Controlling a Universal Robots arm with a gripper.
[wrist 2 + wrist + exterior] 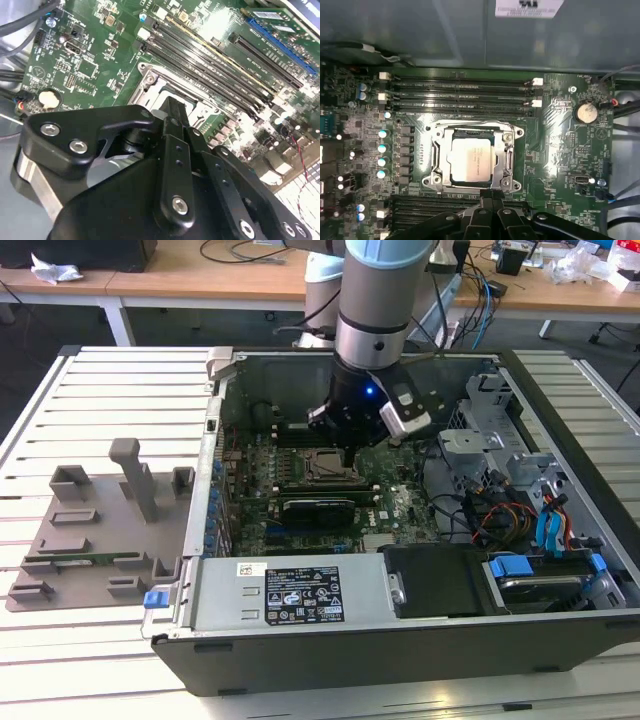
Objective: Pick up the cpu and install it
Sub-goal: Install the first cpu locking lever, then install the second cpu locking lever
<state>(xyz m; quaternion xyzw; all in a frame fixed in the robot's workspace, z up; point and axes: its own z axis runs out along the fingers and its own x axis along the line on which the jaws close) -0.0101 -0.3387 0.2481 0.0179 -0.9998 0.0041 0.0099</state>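
Observation:
The cpu (472,162), a small square chip with a silvery-white top, lies flat inside the metal-framed socket (436,145) of the green motherboard (560,150). My gripper (492,197) hovers just off one edge of the socket, with its black fingertips pressed together and nothing between them. In the second wrist view the gripper (172,107) points down at the socket frame (150,80) and covers most of it. In the exterior view the gripper (345,438) hangs inside the open computer case (300,595), right above the socket (324,469).
Rows of memory slots (460,95) run beside the socket. A dark card (318,507) lies on the near side of it. The drive cage and cables (520,510) fill the case's right end in the exterior view. A grey plastic tray (100,530) rests on the slatted table at the exterior view's left.

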